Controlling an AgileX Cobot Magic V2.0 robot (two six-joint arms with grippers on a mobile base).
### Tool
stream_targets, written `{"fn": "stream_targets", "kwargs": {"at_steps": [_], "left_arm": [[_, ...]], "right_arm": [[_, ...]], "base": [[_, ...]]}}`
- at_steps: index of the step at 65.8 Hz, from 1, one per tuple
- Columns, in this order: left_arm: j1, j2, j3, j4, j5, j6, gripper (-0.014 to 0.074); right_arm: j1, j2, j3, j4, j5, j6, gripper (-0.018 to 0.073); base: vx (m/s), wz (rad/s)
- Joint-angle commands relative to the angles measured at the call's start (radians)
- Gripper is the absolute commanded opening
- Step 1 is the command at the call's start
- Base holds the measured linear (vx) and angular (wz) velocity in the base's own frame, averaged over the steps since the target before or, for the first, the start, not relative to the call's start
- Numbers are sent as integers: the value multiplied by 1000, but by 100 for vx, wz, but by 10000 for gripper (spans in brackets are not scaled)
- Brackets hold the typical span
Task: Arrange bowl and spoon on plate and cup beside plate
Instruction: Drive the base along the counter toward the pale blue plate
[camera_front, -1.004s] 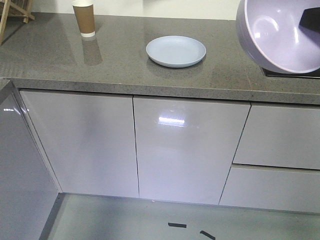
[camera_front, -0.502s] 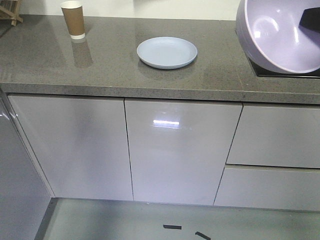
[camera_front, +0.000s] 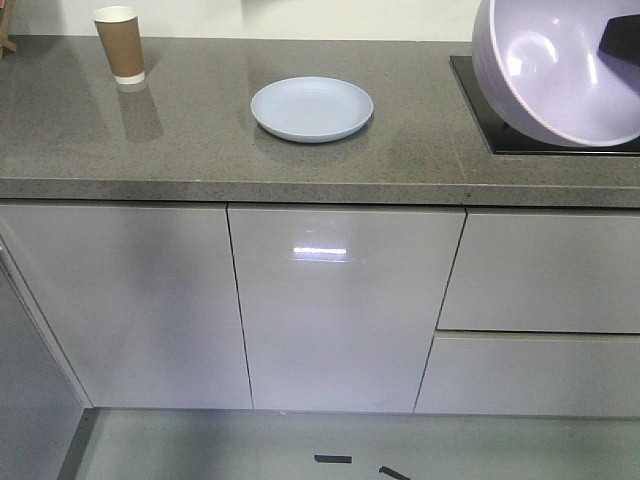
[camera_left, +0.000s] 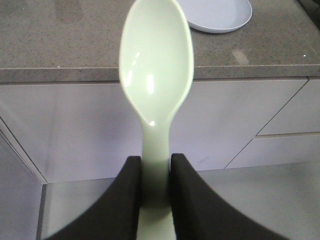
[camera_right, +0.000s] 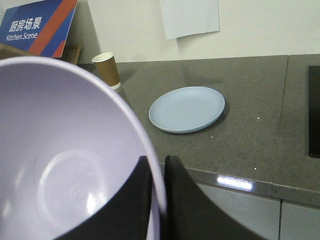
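Speckled grey stone-look counter (camera_front: 200, 130) over glossy pale cabinet doors (camera_front: 340, 300). Left pincer (camera_left: 156, 162) clamped narrow on spoon (camera_left: 156, 65) handle; oval head sticks out ahead of the fingers, smooth mint plastic. Right pincer (camera_right: 157, 162) pinching bowl (camera_right: 65, 165) rim, one finger inside, one outside; bowl round, smooth, lavender. Plate (camera_right: 187, 109) on counter ahead of right pincer, well apart: shallow, pale blue, raised rim. Cup (camera_right: 107, 69) further ahead-left, upright, brown paper, white rim. Count: one each of spoon, bowl, plate, cup.
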Motion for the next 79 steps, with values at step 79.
{"fn": "stream_targets", "kwargs": {"at_steps": [79], "left_arm": [[-5,-19,-24,-17,-58,-3,-6]], "right_arm": [[2,-19,-33,45,-35,-10,-10]], "base": [[4,-3]]}}
